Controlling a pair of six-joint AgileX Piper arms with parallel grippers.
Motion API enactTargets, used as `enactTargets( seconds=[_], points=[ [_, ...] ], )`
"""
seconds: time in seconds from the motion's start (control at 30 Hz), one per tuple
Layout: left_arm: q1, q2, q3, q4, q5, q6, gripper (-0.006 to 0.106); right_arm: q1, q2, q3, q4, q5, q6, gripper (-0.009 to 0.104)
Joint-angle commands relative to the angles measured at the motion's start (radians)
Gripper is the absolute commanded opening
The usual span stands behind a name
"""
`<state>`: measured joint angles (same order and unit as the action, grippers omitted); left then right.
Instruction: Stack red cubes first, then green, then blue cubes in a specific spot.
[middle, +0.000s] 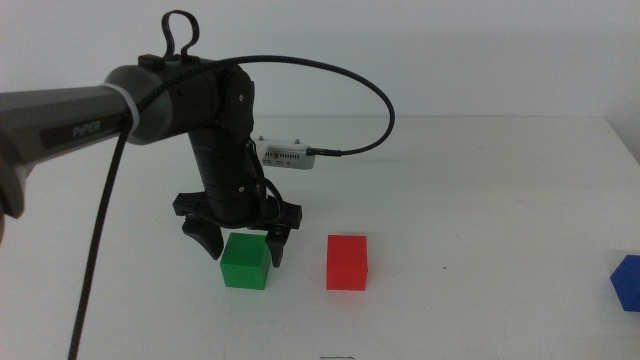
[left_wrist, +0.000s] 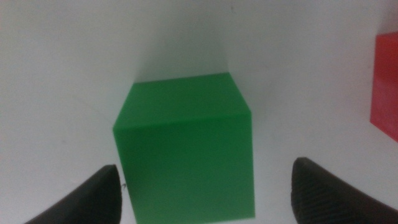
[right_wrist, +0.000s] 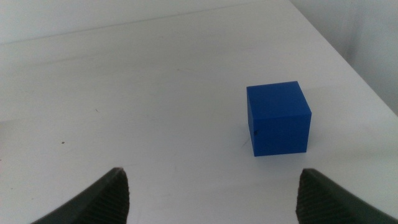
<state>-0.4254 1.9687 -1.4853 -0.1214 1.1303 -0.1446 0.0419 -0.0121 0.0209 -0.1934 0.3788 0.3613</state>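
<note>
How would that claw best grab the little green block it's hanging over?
Probably from straight above, pinching two opposite upright faces. The green cube sits flat on the white table, its faces plain and parallel, which suits flat jaws. The left gripper already straddles it, open, one jaw either side. The red cube stands apart, leaving room. The right gripper waits near the blue cube.

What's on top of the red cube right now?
Nothing: the red cube sits bare on the table. Green cube stands beside it, between the open left hand. Its underside is hidden.
</note>
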Motion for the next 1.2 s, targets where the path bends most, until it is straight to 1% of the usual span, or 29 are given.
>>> enactTargets(
  seconds=[0.0,0.43,0.57,0.67,0.77,0.9,0.93,0.97,1.07,1.17],
  points=[
    [-0.005,-0.046,-0.023,0.005,-0.012,-0.016,0.093,-0.007,-0.015,-0.005,-0.020,-0.059,-0.012,0.074],
    [-0.005,-0.001,-0.023,0.014,-0.058,-0.035,0.093,-0.007,-0.015,-0.005,-0.020,-0.059,-0.012,0.074],
    [-0.005,-0.001,-0.023,0.013,-0.082,-0.035,0.088,-0.007,-0.015,-0.005,-0.020,-0.059,-0.012,0.074],
    [-0.003,-0.001,-0.023,0.011,-0.089,-0.035,0.078,-0.007,-0.015,-0.005,-0.020,-0.059,-0.012,0.074],
    [-0.004,-0.001,-0.023,0.006,-0.088,-0.055,0.064,-0.007,-0.015,-0.005,-0.020,-0.059,-0.012,0.074],
    [-0.004,-0.001,-0.023,0.006,-0.085,-0.068,0.041,-0.007,-0.015,-0.005,-0.020,-0.059,-0.012,0.074],
    [-0.004,-0.001,-0.023,-0.005,-0.072,-0.071,0.029,-0.007,-0.015,-0.005,-0.020,-0.059,-0.012,0.074],
    [-0.004,-0.003,-0.027,-0.014,-0.061,-0.074,0.023,-0.007,-0.015,-0.005,-0.020,-0.059,-0.012,0.074],
    [-0.004,-0.020,-0.052,-0.020,-0.015,-0.116,0.013,-0.007,-0.015,-0.005,-0.020,-0.059,-0.012,0.074],
    [-0.017,-0.047,-0.095,-0.017,0.036,-0.177,0.010,-0.007,-0.015,-0.005,-0.020,-0.059,-0.012,0.074]
  ],
)
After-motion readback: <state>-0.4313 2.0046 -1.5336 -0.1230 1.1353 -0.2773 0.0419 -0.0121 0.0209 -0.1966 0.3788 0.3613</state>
